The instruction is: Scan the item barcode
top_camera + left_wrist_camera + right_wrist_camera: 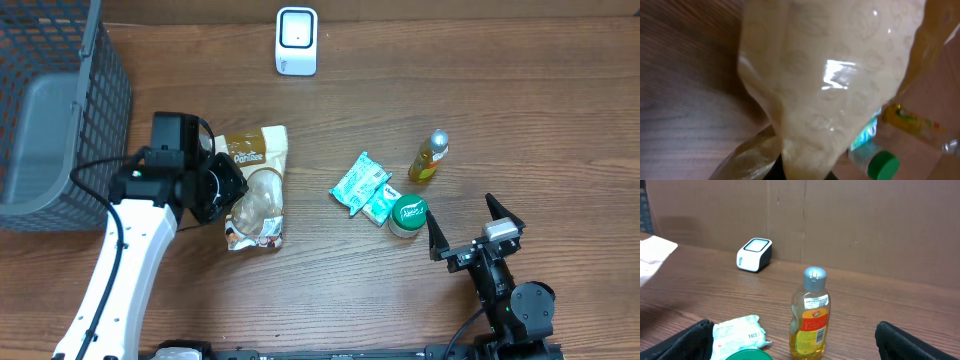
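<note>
Where it is pinched, the glossy tan bag [257, 172] bunches.

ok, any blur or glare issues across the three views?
Left wrist: the snack bag fills the frame, too close and soft, with a bright glare patch on its film. Right wrist: bottle and scanner are sharp, light dim but even. Overhead: crisp, evenly lit, no harsh shadows.

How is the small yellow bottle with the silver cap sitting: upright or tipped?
Upright. The right wrist view shows the small yellow plastic bottle standing on its base on the wooden table, silver cap on top.
</note>
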Controlling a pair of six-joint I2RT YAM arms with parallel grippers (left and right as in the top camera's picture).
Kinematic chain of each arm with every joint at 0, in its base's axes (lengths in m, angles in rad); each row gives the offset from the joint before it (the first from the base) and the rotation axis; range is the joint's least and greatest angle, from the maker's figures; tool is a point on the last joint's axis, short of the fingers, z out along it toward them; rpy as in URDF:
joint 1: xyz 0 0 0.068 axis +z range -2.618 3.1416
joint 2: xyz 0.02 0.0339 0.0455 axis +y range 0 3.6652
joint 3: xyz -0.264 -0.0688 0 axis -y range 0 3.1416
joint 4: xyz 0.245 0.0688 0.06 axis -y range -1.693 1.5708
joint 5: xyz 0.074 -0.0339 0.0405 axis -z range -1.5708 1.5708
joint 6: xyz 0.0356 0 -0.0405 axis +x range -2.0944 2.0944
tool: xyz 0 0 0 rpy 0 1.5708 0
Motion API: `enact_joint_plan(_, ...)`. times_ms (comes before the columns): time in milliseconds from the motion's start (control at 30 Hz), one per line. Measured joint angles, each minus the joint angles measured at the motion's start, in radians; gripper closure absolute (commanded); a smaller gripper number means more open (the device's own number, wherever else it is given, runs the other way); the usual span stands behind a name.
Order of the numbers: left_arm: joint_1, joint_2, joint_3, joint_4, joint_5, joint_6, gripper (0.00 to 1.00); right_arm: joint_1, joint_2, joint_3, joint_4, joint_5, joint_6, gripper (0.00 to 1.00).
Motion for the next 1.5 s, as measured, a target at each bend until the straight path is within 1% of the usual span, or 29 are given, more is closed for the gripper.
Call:
enact_joint_plan(133,0.0,0.0,-0.138,0.209,-0.004,-0.129,0.96,0.0,0.0,0.0,0.0,0.0,0.0,0.0)
enact_joint_plan(200,0.0,0.0,-0.214,0.291,-0.004,-0.18,0.92,0.0,0.0,0.0,0.0,0.0,0.0,0.0)
enact_joint_plan(233,0.0,0.0,-0.253,0.331,-0.004,-0.201,0.88,0.0,0.0,0.0,0.0,0.0,0.0,0.0)
enact_joint_plan(300,0.0,0.0,-0.305,0.363,-0.005,-0.232,0.63,0.0,0.0,0.0,0.0,0.0,0.0,0.0)
enact_joint_plan(400,0.0,0.0,-0.344,0.377,-0.011,-0.243,0.33,0.0,0.0,0.0,0.0,0.001,0.0,0.0)
enact_joint_plan(433,0.0,0.0,-0.349,0.386,-0.014,-0.234,0.28,0.0,0.0,0.0,0.0,0.0,0.0,0.0)
enact_joint_plan(467,0.0,0.0,-0.35,0.398,-0.016,-0.217,0.26,0.0,0.0,0.0,0.0,0.0,0.0,0.0)
enact_joint_plan(533,0.0,0.0,-0.349,0.418,-0.015,-0.15,0.2,0.0,0.0,0.0,0.0,0.0,0.0,0.0)
enact_joint_plan(667,0.0,0.0,-0.349,0.422,-0.014,-0.019,0.15,0.0,0.0,0.0,0.0,0.0,0.0,0.0)
enact_joint_plan(800,0.0,0.0,-0.349,0.408,-0.015,0.1,0.14,0.0,0.0,0.0,0.0,0.0,0.0,0.0)
enact_joint_plan(933,0.0,0.0,-0.349,0.377,-0.016,0.226,0.16,0.0,0.0,0.0,0.0,0.0,0.0,0.0)
enact_joint_plan(1100,0.0,0.004,-0.349,0.348,-0.016,0.371,0.14,0.0,0.0,0.0,0.0,0.001,-0.001,0.0)
enact_joint_plan(1233,0.0,0.007,-0.349,0.313,-0.016,0.453,0.03,0.0,0.0,0.0,0.0,0.0,0.0,0.0)
enact_joint_plan(1267,0.0,0.007,-0.349,0.309,-0.016,0.461,0.02,0.0,0.0,0.0,0.0,0.0,0.0,0.0)
enact_joint_plan(1367,0.0,0.007,-0.349,0.3,-0.016,0.483,0.0,0.0,0.0,0.0,0.0,0.0,0.0,0.0)
enact_joint_plan(1500,0.0,0.007,-0.349,0.28,-0.016,0.483,0.0,0.0,0.0,0.0,0.0,0.0,0.0,0.0)
